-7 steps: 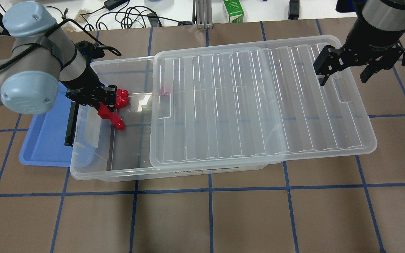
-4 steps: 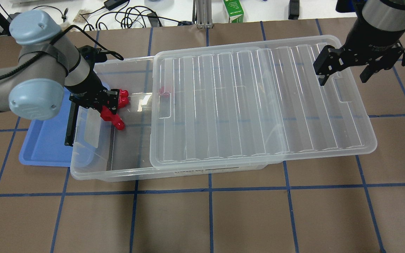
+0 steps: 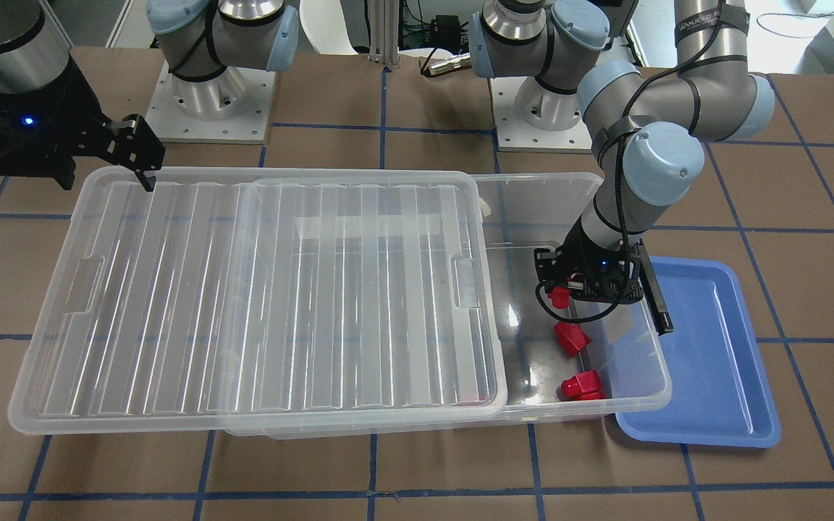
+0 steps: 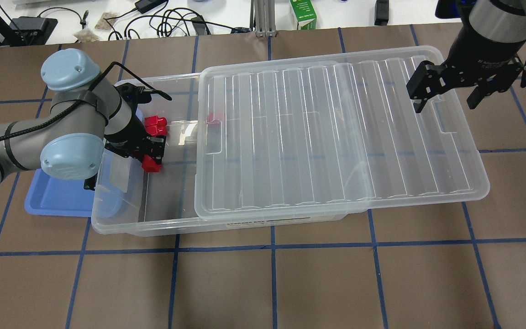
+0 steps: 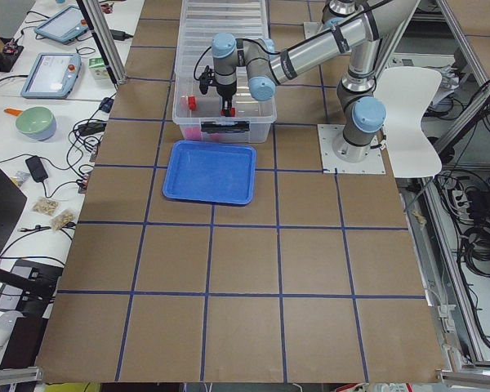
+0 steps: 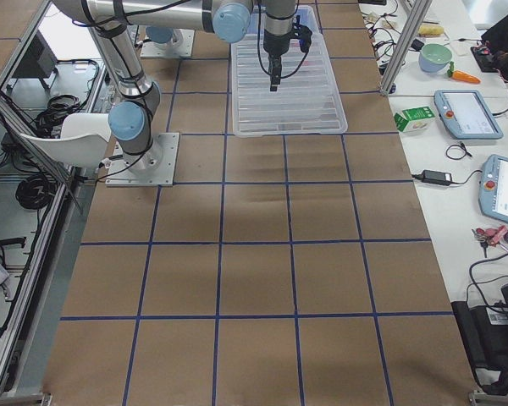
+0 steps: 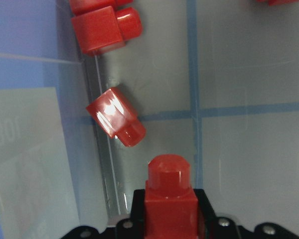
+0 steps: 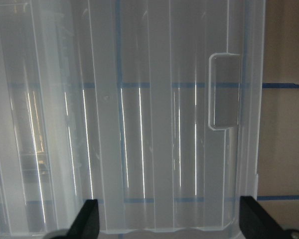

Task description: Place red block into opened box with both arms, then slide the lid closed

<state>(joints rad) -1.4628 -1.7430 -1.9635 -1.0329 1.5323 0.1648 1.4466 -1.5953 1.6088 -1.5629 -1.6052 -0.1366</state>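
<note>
While the left gripper (image 4: 154, 155) clamps the red block (image 7: 169, 196) over the box's (image 4: 130, 226) open left end (floor straight below), the wide-open right gripper (image 4: 448, 97) overhangs the lid (image 4: 336, 137).

Very little can be read. In the left wrist view, faint pale digits (image 7: 7, 134) that look like "301" show on the clear end wall of the box (image 7: 239, 174). A long label strip (image 4: 267, 221) sits on the box's front wall, but its dark print is too small to read. White writing (image 4: 491, 58) on the right arm (image 4: 496, 23) and on the green carton (image 4: 303, 14) is also too small. A strap (image 3: 706, 16) on the left arm (image 3: 677, 94) has white letters, but they are blurred.
</note>
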